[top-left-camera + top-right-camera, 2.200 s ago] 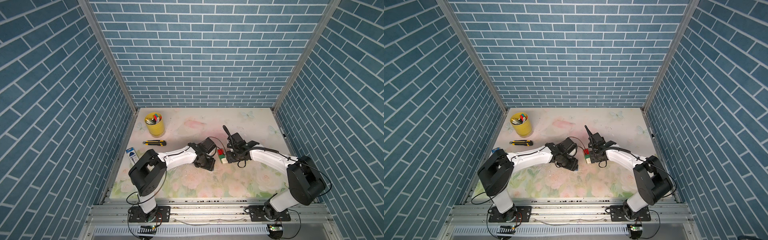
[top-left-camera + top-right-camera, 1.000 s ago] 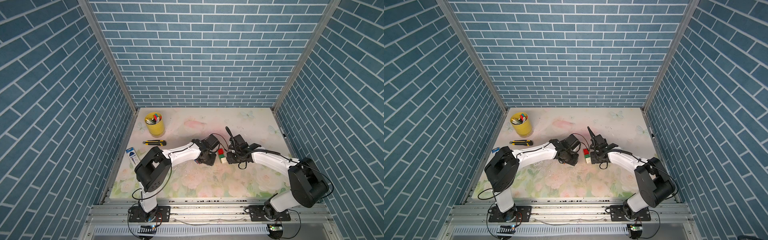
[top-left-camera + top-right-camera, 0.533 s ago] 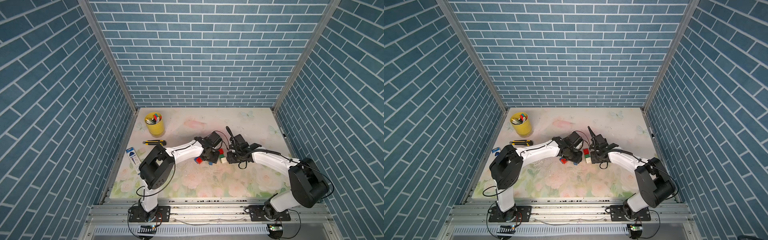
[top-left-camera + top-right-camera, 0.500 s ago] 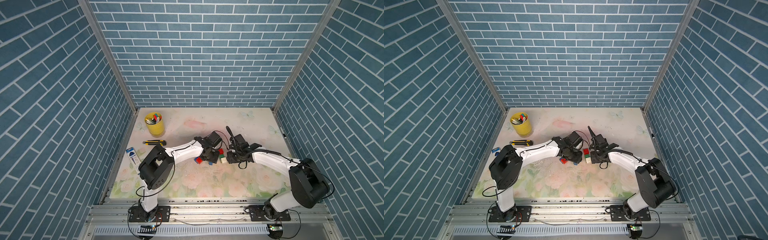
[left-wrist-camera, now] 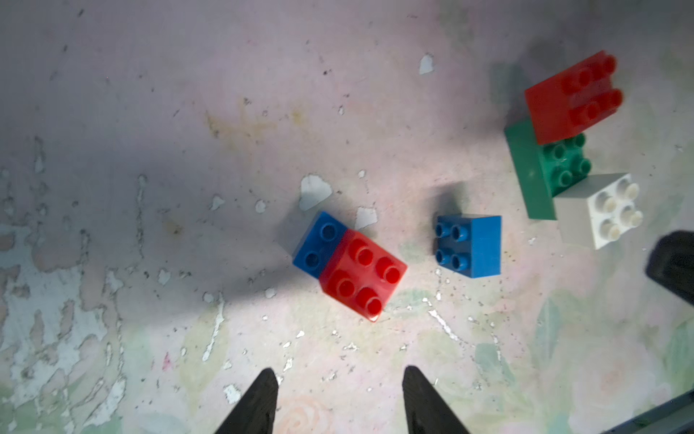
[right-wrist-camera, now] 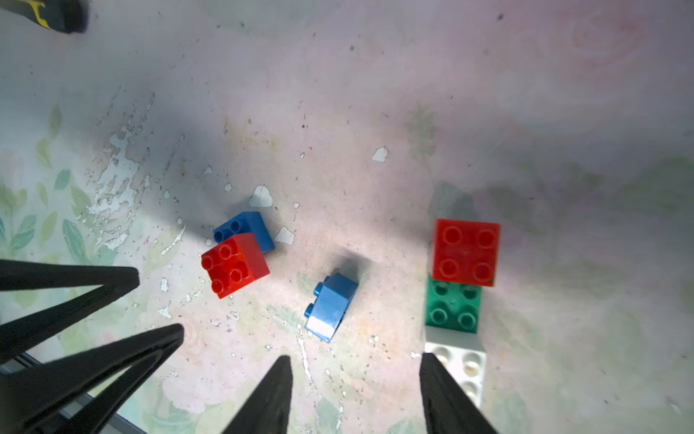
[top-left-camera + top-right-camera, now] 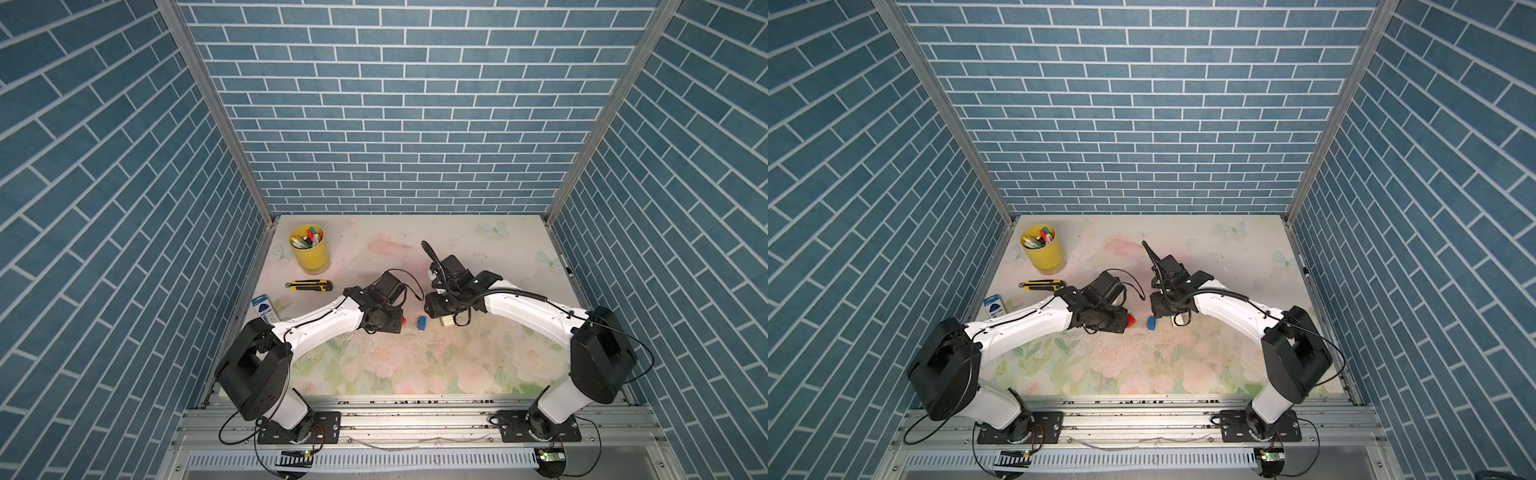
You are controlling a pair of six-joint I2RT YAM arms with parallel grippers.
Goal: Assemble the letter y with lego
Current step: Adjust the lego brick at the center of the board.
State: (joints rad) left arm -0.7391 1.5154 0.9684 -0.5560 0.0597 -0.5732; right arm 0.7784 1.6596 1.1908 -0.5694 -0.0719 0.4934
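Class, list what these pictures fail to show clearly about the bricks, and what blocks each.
red-on-blue pair: both top views, mostly under the left arm; only a red sliver shows.
red-green-white cluster: both top views, under the right arm; only white peeks out.
white brick: right wrist view, partly behind a finger of the right hand.

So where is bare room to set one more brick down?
Free: the table in front, nearer than both grippers, and its far right corner. Crowded: the middle, where the lego lie between left gripper and right gripper; the left side, by yellow cup and knife.
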